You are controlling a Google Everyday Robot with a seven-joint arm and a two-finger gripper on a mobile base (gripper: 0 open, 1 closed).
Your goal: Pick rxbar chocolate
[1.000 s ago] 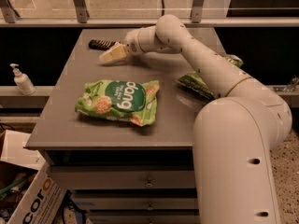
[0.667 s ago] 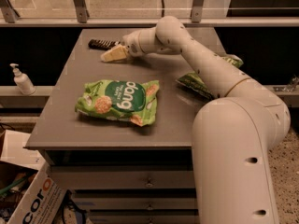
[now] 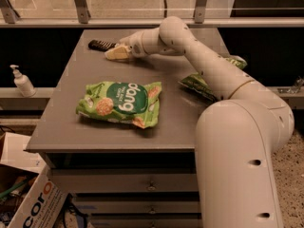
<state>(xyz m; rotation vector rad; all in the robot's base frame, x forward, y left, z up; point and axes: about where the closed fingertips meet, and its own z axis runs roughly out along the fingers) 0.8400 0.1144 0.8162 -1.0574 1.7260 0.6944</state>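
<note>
Upper left of the frame, the gripper (image 3: 115, 54) sits low at the black chocolate bar's (image 3: 99, 45) right end (grip state: cannot tell).

On worktop (image 3: 71, 132): 1 rxbar chocolate (image 3: 99, 44), 1 dang snack bag (image 3: 121, 103), 1 dark-green chip bag (image 3: 199, 83). 1 pincer (image 3: 116, 53), just beside the rxbar chocolate. 1 pump bottle (image 3: 21, 82), left ledge.

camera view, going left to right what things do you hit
pump bottle → rxbar chocolate → gripper, close by the bar's right end → dark-green chip bag. The dang bag is left out because it spans both the bar and the gripper.
</note>
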